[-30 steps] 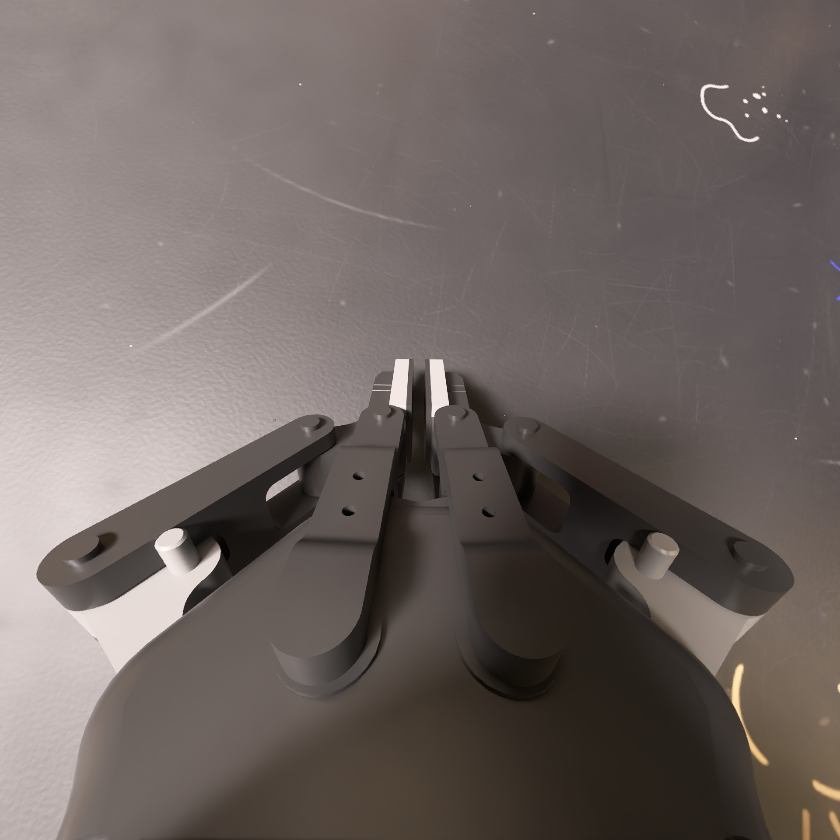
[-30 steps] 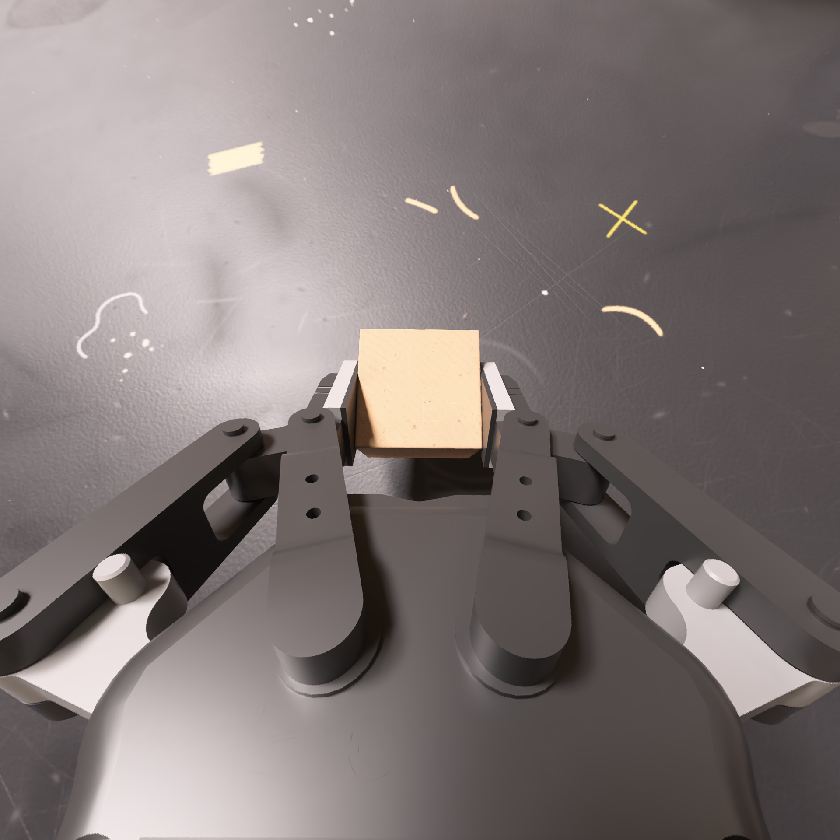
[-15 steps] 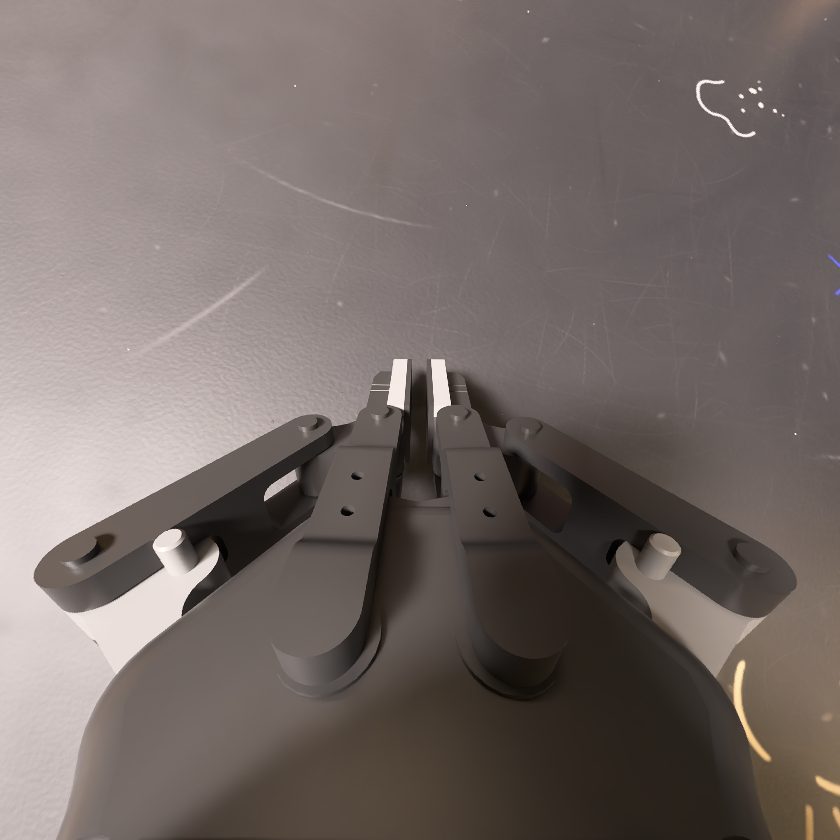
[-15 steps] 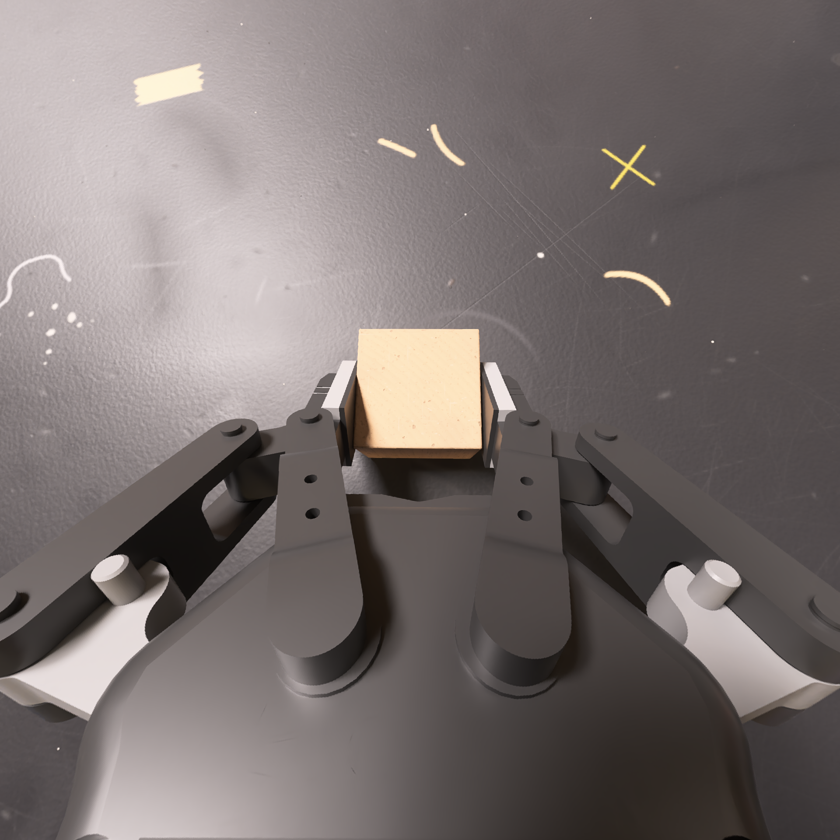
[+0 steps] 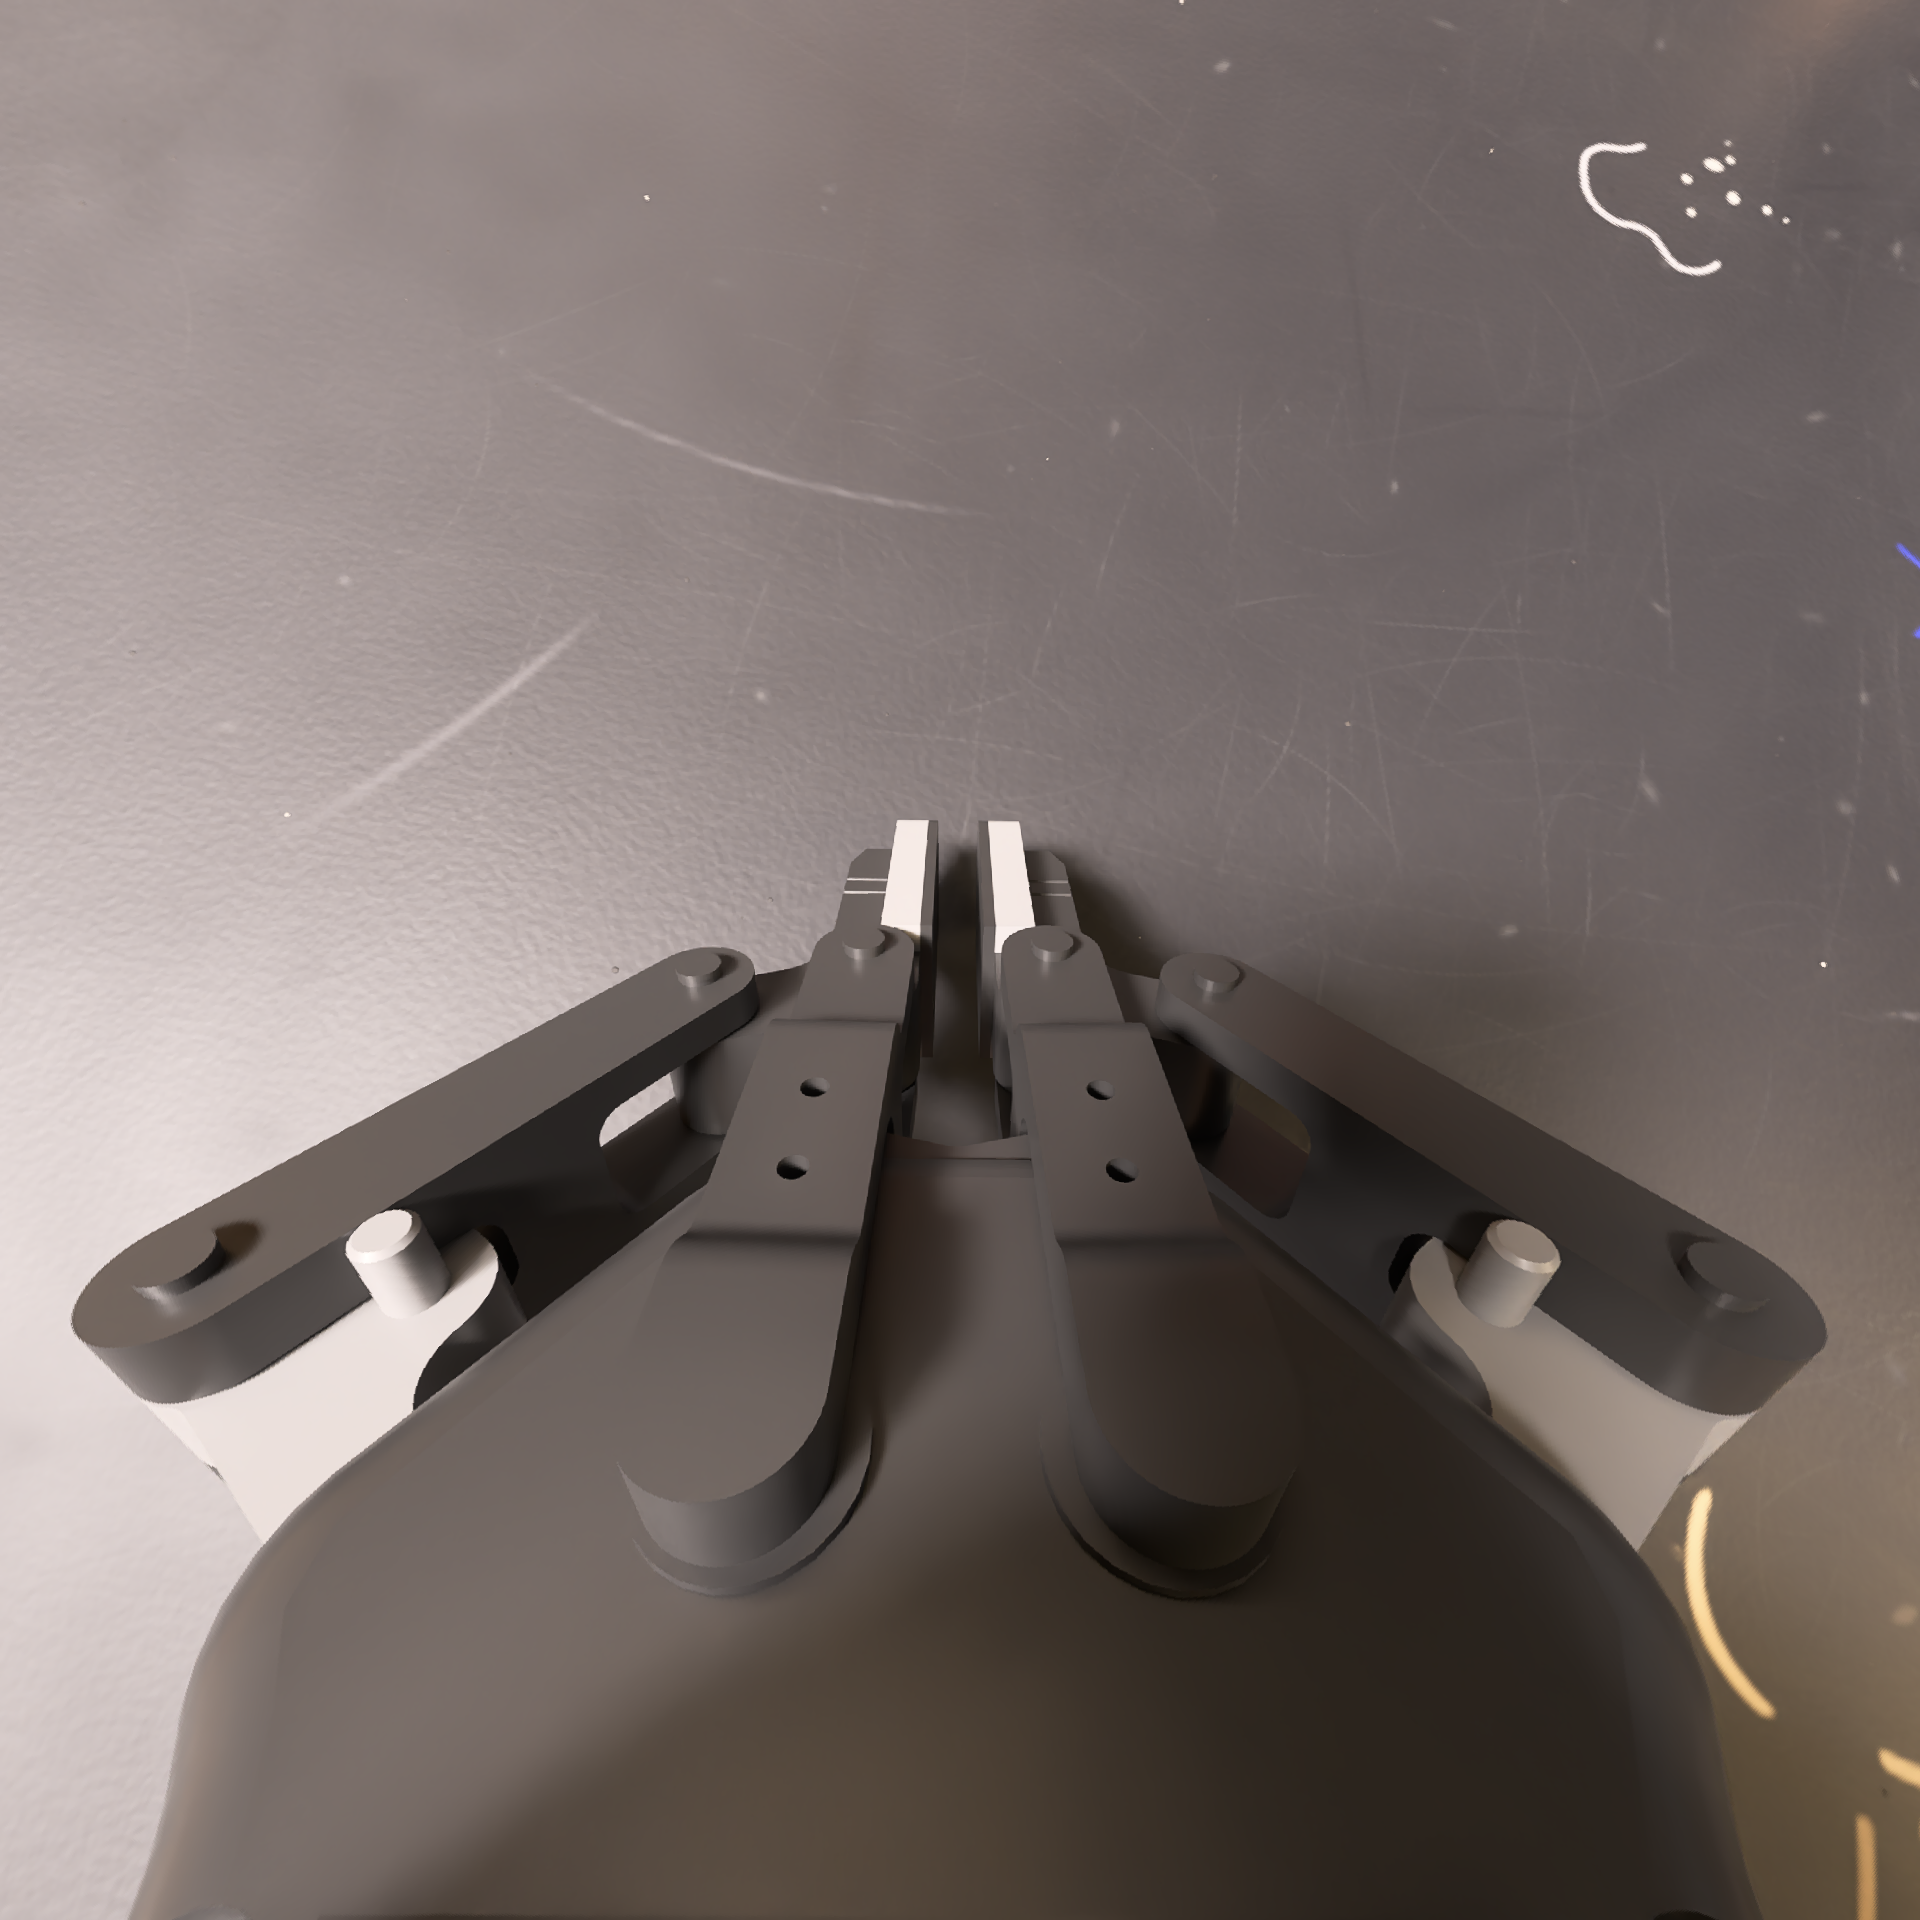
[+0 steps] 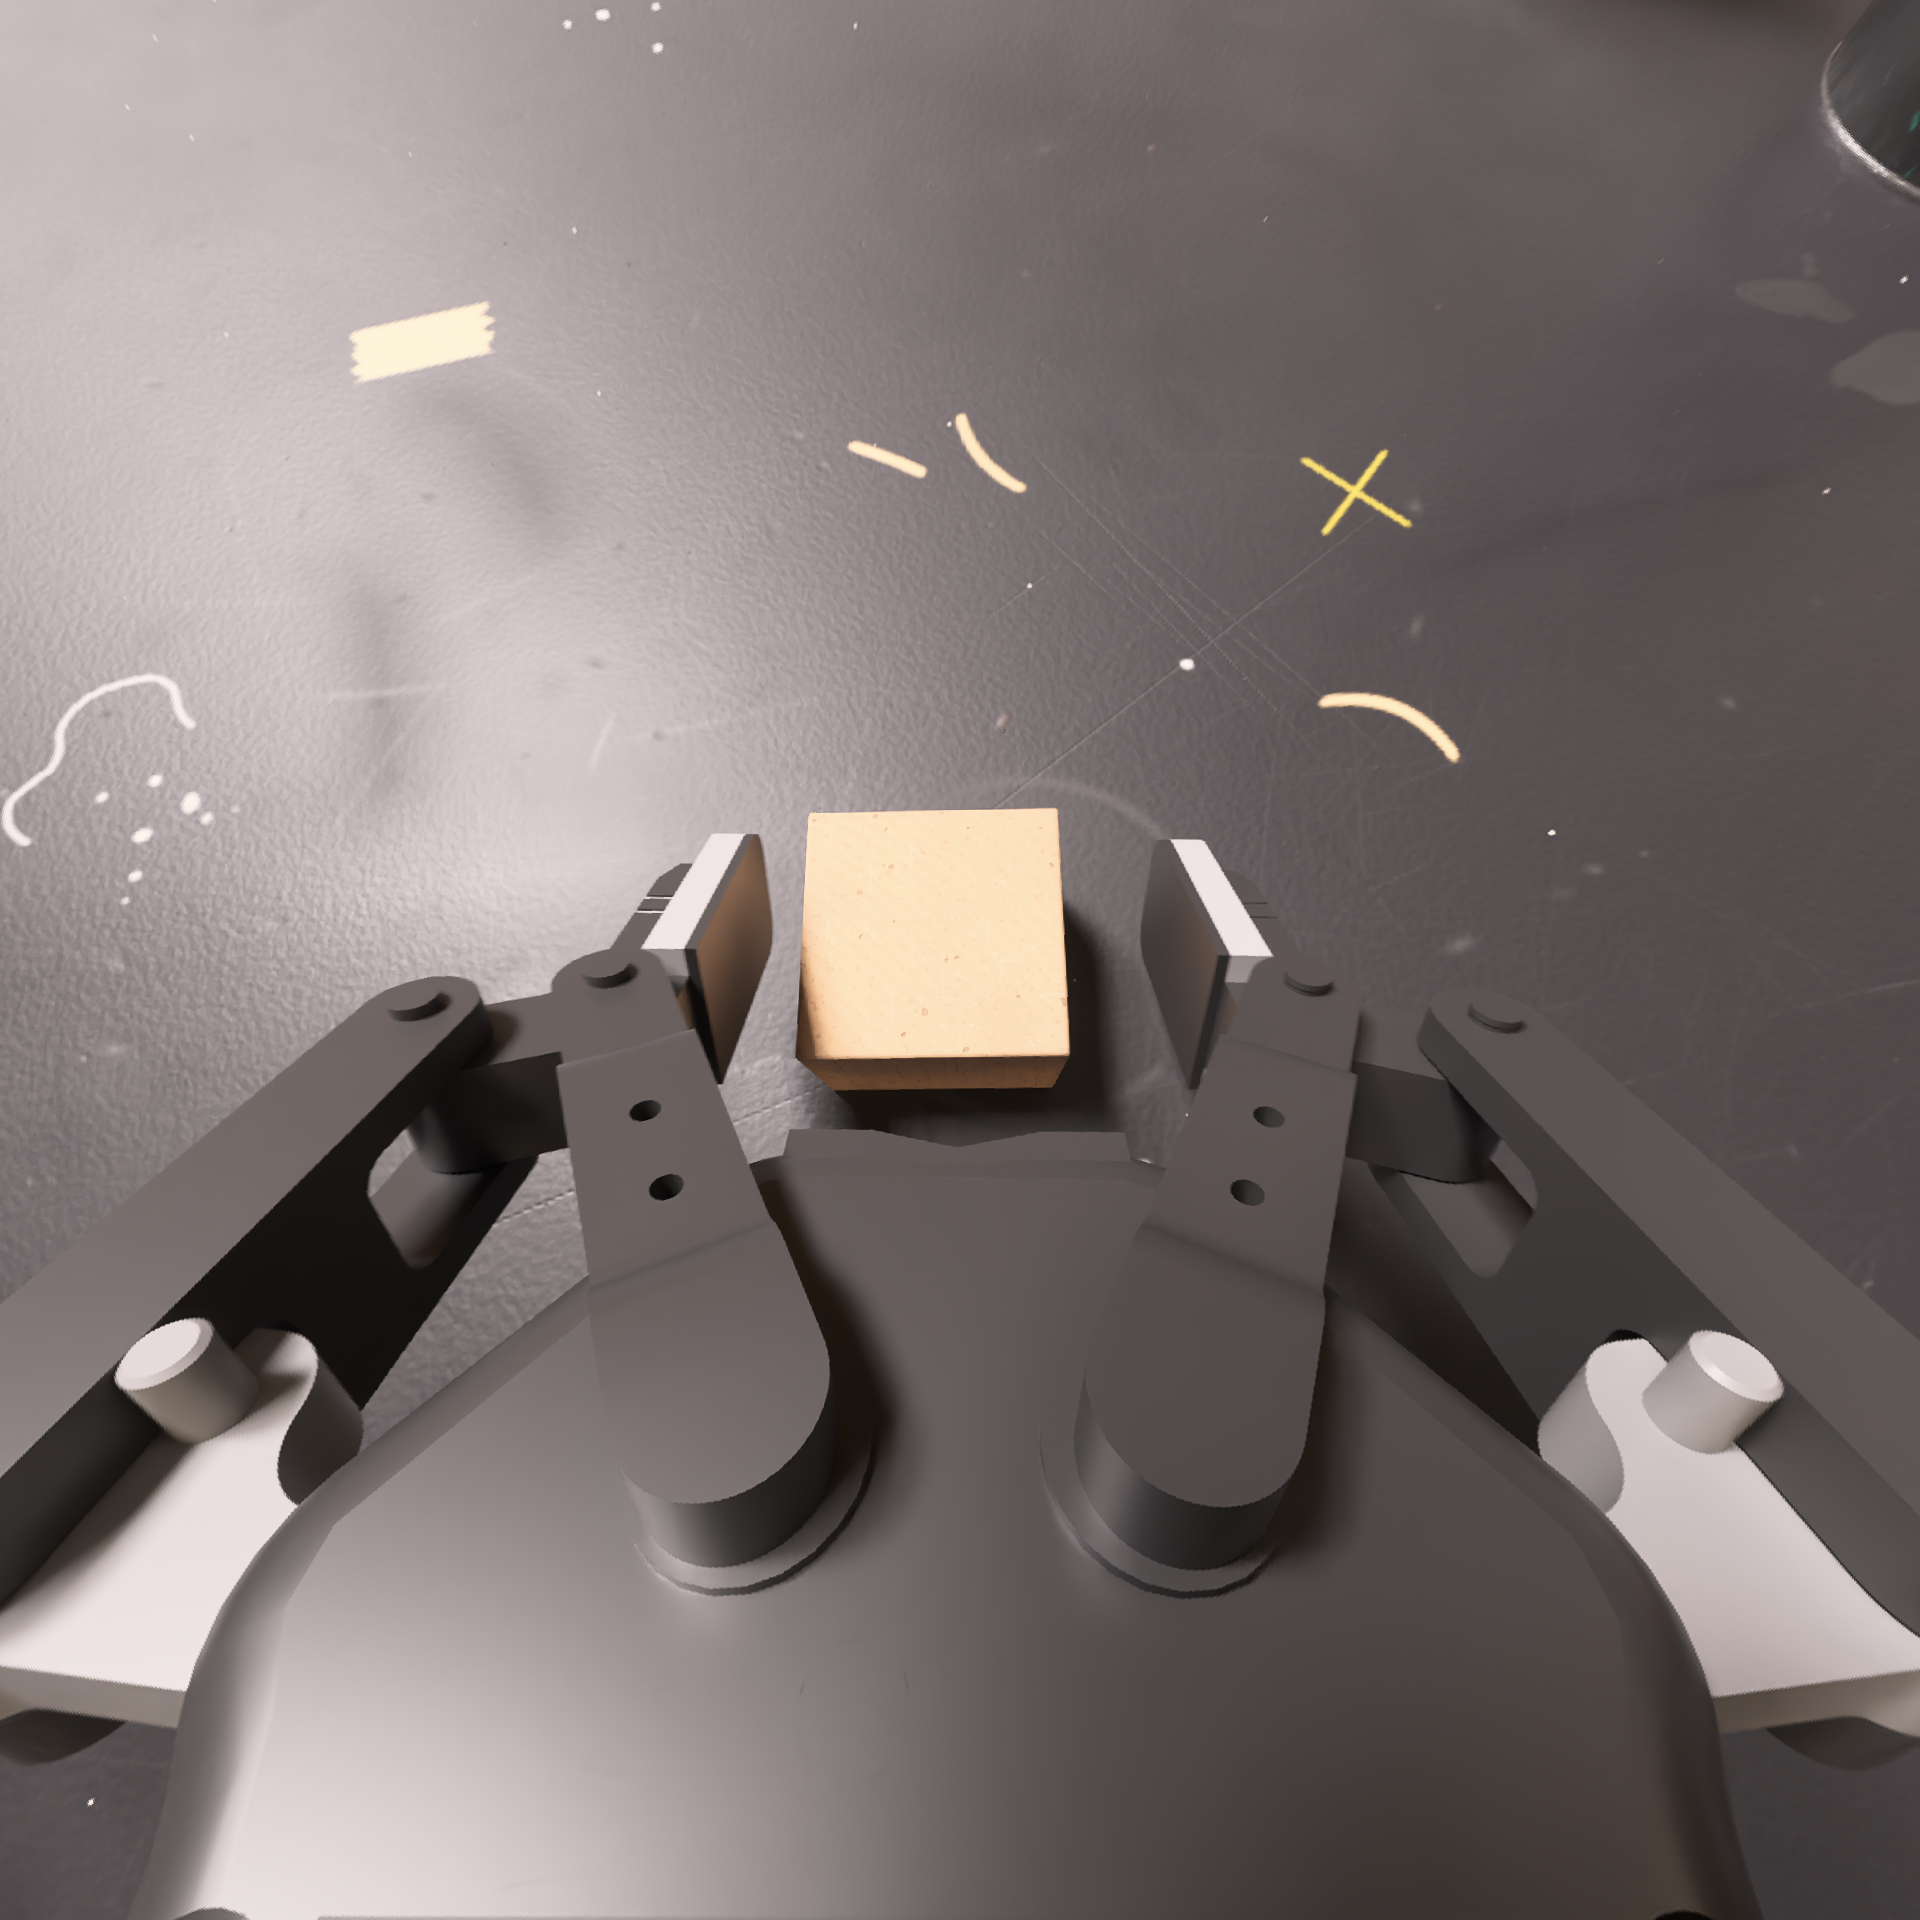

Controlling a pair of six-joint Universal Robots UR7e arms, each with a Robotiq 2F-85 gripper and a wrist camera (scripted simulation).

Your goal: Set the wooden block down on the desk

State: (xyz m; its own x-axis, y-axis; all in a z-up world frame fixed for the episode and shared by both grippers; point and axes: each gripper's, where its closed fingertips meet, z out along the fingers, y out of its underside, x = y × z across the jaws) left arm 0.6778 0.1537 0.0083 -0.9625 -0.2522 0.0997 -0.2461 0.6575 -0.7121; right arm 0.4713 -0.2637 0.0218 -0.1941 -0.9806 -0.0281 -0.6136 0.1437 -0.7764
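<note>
Wooden block (image 6: 932, 940) sits on dark desk (image 6: 623, 644) btwn right gripper (image 6: 961, 961) pads, jaws spread, gaps both sides, holding nothing. Left gripper (image 5: 957, 878) near-closed, empty. Placement looks done; only retreat left.

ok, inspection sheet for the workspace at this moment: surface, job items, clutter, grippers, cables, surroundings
Surface: dark grey desk, scratched, with a yellow cross, cream strokes, a cream tape-like patch and a white squiggle.
Job's things: wooden block between the right fingers, a gap on each side; seems to rest on the desk.
Clutter: nothing seen.
Grippers: right gripper open around the block; left gripper nearly closed, a thin gap, empty.
Cables: nothing seen.
Surroundings: a dark rounded object at the top right edge, unclear what it is.
</note>
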